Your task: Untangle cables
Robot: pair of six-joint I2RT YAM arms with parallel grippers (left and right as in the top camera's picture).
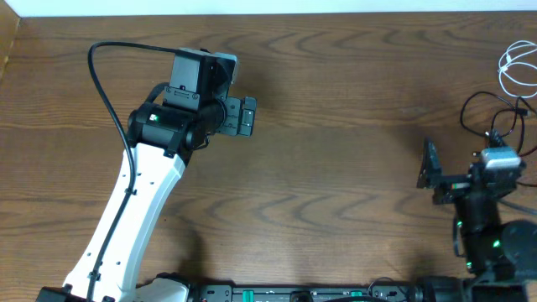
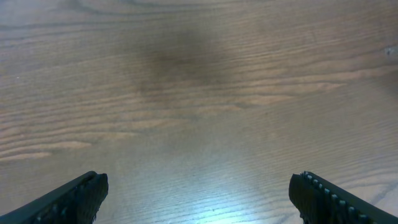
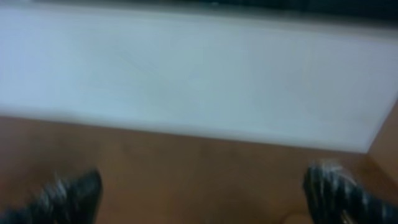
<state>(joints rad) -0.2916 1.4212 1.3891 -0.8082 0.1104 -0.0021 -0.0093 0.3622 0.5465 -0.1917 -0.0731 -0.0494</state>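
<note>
Cables both near far right corner of bench [image 1: 336, 210]. White cable [image 1: 510, 71] looped in thin coils against right edge, just short of far edge. Black cable [image 1: 493, 117] in loose loops just nearer along same right edge, close beside right arm and partly behind it. Whether touching or crossing white one: cannot tell, too thin and small from overhead.

Left end effector [image 1: 246, 116] out over far left part of bench, well apart from both cables, pointing toward right edge. Released: in left wrist view, fingers [image 2: 74, 196] spread wide at lower corners of frame, only bare wood grain between them, grasping nothing.

Right end effector [image 1: 431, 172] toward right edge, nearer front edge than cables, near black loops but apart from them. Likewise released: right wrist view badly blurred, yet fingertips [image 3: 68, 193] plainly wide apart, nothing between, brown bench and pale wall [image 3: 186, 74] ahead.
</note>
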